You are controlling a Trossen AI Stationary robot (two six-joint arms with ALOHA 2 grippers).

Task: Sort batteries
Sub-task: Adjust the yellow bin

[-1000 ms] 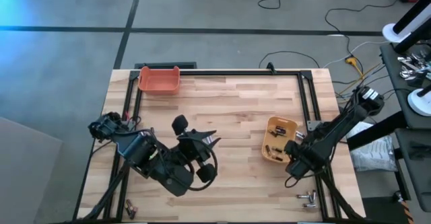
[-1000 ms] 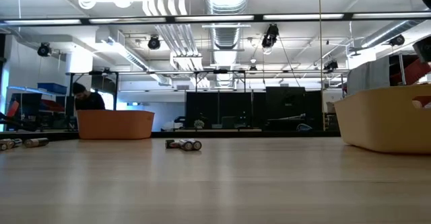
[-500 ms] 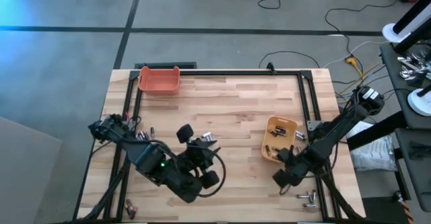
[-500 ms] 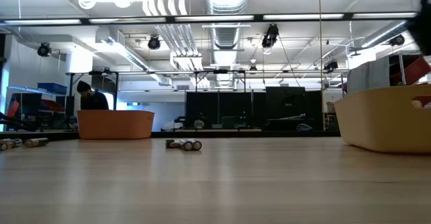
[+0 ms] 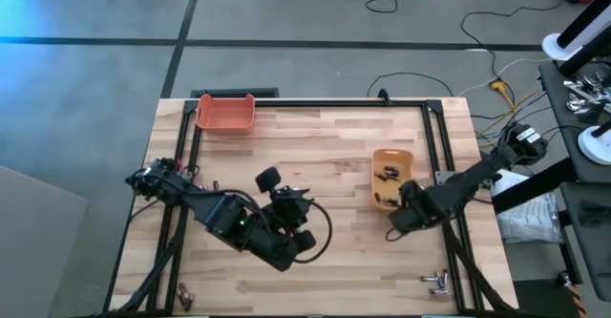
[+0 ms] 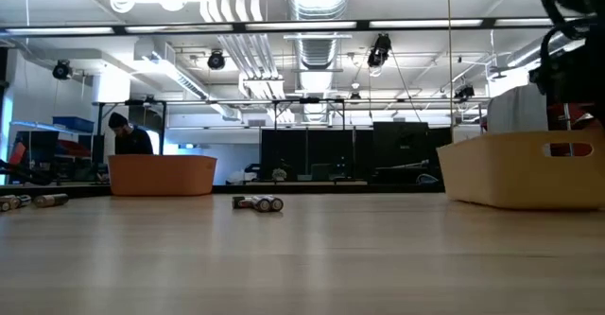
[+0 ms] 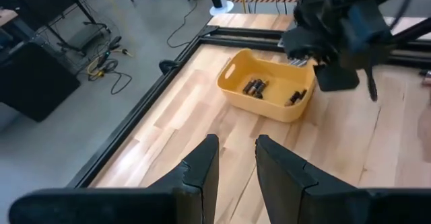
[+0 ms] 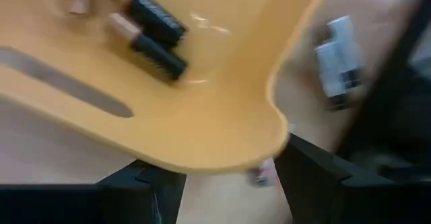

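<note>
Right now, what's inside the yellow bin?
The yellow bin holds several dark batteries, two with copper-coloured ends. The right gripper overhangs its near corner, so anything beneath there is hidden.

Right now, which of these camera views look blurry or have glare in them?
Right wrist view: smeared by motion, the yellow bin and its batteries soft. High view: blue glare at the upper left corner. Low view: bright ceiling lights, the near tabletop soft. Left wrist view: fairly sharp.
</note>
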